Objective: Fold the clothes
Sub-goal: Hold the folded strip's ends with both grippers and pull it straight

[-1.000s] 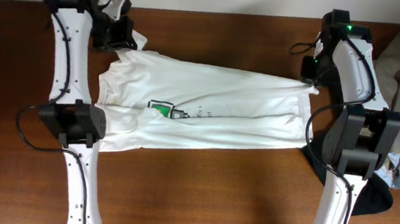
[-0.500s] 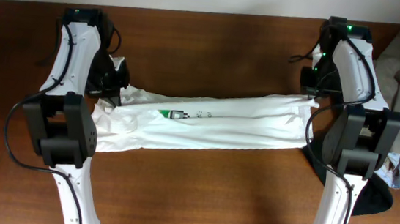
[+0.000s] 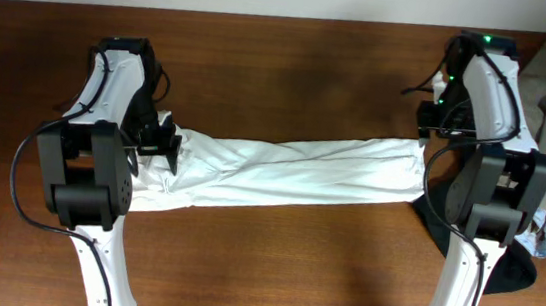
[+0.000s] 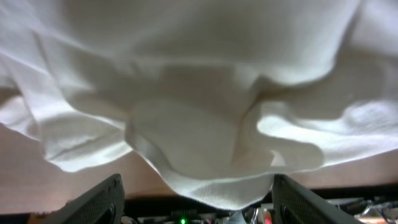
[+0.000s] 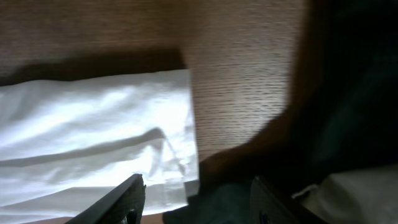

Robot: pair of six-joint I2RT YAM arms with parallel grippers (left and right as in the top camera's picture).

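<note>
White T-shirt a long band left to right across my worktop, hem at my right gripper, jaws apart, left gripper jaws spread around bunched cloth.

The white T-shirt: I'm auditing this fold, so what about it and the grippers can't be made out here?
- Whether the left gripper is clamped: in the left wrist view, T-shirt cloth fills the frame and the bottom edge cuts off the fingers.
- Whether the right gripper is clamped: the right wrist view is blurred, with the fingers cut at the bottom edge; overhead, the right arm overlaps it.
- The T-shirt's left end: overhead, the left arm covers part.
</note>
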